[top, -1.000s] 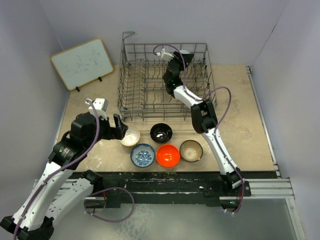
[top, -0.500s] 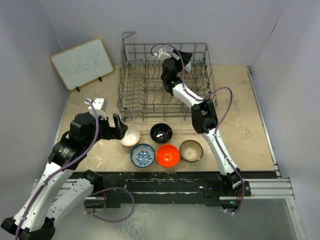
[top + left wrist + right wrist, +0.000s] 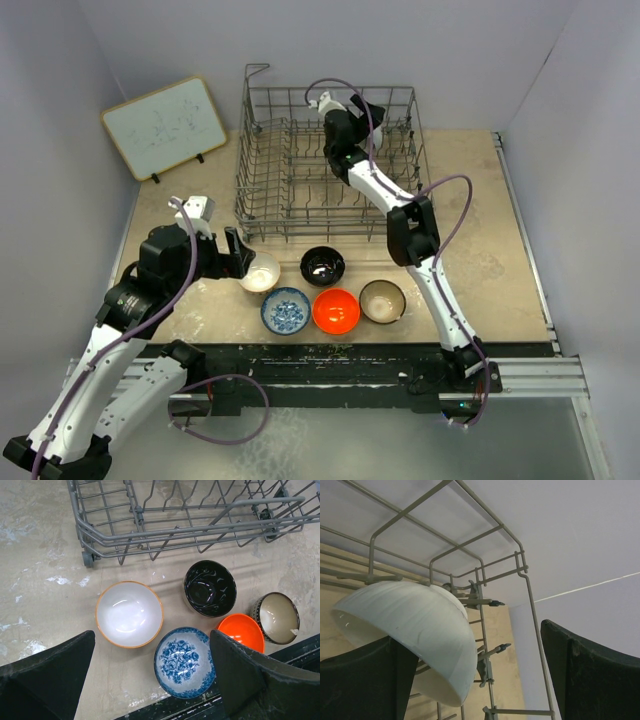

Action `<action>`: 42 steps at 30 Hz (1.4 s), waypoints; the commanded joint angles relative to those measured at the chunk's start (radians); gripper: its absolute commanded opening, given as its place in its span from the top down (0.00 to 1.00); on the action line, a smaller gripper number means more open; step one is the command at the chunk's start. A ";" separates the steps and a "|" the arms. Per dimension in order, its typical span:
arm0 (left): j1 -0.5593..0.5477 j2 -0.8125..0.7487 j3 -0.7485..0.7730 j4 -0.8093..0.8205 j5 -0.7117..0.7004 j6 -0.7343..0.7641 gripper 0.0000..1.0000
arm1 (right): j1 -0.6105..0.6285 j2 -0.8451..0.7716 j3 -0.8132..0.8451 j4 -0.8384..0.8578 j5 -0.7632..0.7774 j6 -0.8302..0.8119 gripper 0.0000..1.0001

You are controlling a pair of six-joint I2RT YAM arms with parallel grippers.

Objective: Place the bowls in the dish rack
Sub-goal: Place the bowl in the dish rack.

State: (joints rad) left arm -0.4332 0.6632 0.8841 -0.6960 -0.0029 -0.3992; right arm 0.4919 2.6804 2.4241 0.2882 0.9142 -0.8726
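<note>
Five bowls sit on the table in front of the dish rack: a cream bowl, a black bowl, a blue-and-white bowl, an orange-red bowl and a brown-rimmed bowl. My left gripper hovers open above the cream and blue bowls, holding nothing. A white bowl leans tilted on the dish rack's wires. My right gripper is open around it, inside the rack's back right part.
A white board leans at the back left. Walls close the table in at the left, back and right. The dish rack's loop handle rises at its back left corner. The table's front edge runs just below the bowls.
My right gripper has opened and let go of the white bowl, which now rests on the rack wires. The right wrist shifted slightly left. The left arm has not moved.
</note>
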 commanded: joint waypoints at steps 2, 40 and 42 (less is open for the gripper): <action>0.011 0.002 -0.005 0.059 0.018 0.025 0.01 | 0.004 -0.163 0.057 -0.086 -0.069 0.158 0.00; 0.030 0.702 0.668 0.435 0.460 -0.205 0.01 | -0.239 -0.851 -0.386 -0.606 -0.775 0.893 0.05; 0.026 0.778 0.721 0.478 0.503 -0.248 0.01 | -0.253 -0.874 -0.417 -0.594 -0.809 0.919 0.05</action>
State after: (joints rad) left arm -0.4061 1.3262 1.4933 -0.3645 0.3519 -0.5411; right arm 0.2699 1.8706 2.0583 -0.3099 0.2119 -0.0483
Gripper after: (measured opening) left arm 0.991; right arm 0.954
